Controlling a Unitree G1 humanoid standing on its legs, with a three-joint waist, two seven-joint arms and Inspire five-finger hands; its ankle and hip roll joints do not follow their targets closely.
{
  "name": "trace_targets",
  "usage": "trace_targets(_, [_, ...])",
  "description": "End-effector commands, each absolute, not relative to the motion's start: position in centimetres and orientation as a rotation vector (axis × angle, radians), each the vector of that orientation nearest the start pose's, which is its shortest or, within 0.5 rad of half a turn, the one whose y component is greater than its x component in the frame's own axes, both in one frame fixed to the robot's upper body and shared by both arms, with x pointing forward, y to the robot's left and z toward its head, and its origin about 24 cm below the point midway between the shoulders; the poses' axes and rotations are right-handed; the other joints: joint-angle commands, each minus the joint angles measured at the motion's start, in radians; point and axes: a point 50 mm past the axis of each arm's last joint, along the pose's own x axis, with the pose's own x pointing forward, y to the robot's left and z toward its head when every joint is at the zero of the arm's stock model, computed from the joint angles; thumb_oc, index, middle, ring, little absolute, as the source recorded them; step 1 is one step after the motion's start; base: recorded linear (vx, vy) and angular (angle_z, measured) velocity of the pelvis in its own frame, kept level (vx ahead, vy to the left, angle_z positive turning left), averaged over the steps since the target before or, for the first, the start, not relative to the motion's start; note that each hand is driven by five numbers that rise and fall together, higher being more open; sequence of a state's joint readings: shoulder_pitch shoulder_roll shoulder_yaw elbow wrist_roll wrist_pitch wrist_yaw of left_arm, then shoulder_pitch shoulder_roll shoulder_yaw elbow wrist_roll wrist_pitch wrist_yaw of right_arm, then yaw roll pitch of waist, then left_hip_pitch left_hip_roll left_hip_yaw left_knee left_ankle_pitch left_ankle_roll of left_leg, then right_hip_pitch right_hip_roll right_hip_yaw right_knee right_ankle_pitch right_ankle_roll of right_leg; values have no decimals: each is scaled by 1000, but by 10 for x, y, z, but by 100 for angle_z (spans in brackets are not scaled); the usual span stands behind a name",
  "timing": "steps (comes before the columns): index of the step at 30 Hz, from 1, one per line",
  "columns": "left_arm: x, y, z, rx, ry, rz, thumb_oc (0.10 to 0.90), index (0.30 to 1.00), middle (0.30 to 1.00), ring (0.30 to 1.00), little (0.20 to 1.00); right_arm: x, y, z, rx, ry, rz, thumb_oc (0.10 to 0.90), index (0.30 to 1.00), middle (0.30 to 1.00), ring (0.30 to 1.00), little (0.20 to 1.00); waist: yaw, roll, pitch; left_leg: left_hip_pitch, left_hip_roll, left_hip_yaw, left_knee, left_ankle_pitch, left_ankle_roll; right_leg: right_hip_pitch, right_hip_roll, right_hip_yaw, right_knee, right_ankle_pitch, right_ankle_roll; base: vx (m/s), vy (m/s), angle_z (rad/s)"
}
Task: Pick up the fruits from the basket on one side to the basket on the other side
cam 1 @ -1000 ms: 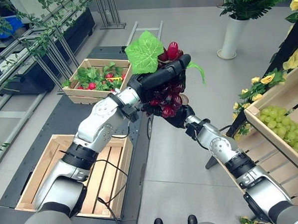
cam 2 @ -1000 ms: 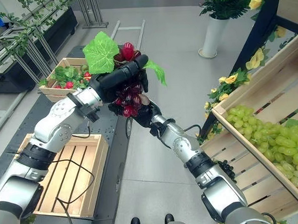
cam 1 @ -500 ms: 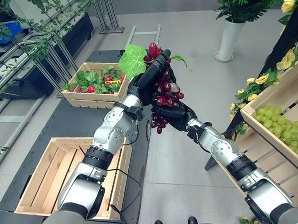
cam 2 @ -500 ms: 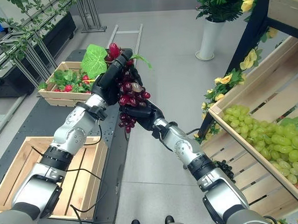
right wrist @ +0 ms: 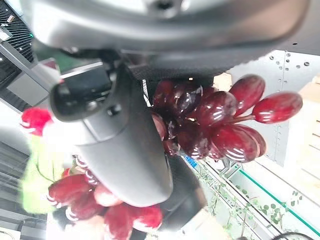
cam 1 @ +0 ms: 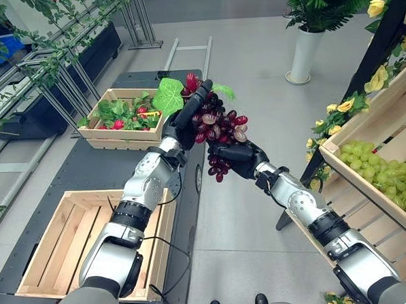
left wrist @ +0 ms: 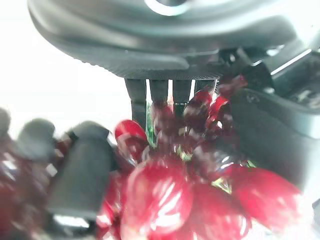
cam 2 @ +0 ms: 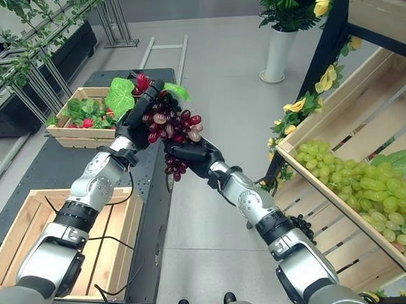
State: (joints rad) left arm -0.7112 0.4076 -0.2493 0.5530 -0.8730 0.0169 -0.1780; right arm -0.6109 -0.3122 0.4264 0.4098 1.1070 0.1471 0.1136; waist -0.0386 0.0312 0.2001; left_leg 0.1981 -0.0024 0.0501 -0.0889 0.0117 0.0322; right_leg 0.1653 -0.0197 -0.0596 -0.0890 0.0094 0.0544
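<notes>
Since a second ago the red grape bunch (cam 1: 215,127) has swung lower and away from the head camera, its green leaf (cam 1: 167,96) now smaller in view and the lower grapes dangling free. Both hands hold it in mid-air over the grey floor, between the two sides. The left hand (cam 1: 187,115) reaches up along the bunch's left flank, fingers curled round the upper grapes near the leaf. The right hand (cam 1: 236,156) cups the bunch from below and the right, fingers wrapped into the cluster; in its wrist view the thumb (right wrist: 120,145) crosses the grapes, though the fingertips are buried among them. The left wrist view is blurred, with red grapes pressed against the fingers (left wrist: 160,95).

At the near left an empty slatted wooden crate (cam 1: 41,249) is partly hidden by the left arm. Farther left stands a crate of leafy greens and red fruits (cam 1: 123,115). On the right a sloping wooden shelf (cam 1: 365,126) holds green grapes (cam 1: 388,180), cut off by the frame edge.
</notes>
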Motion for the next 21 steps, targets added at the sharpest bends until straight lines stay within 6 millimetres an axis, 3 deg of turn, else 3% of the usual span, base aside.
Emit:
trace_targets(1, [376, 194, 129, -276, -79, -213, 800, 900, 900, 900, 900, 352, -104, 135, 742, -114, 548, 400, 300, 300, 300, 300, -4, -12, -185, -38, -33, 1, 2, -83, -27, -19, 20, -15, 2, -23, -10, 0, 0, 0])
trace_targets(12, [356, 212, 97, -284, 8, -285, 800, 900, 900, 900, 900, 342, -156, 97, 599, -63, 353, 400, 300, 300, 300, 300, -15, -10, -170, -34, -31, 12, 2, -87, -25, -20, 20, -6, 2, -18, -4, 2, 0, 0])
trace_targets(21, [334, 217, 70, -452, -2, -270, 800, 900, 900, 900, 900, 326, -180, 67, 507, 13, 296, 400, 300, 300, 300, 300, -17, -15, -158, -24, -29, 21, 2, -92, -22, -14, 22, -1, 2, -16, -1, 30, 3, -6])
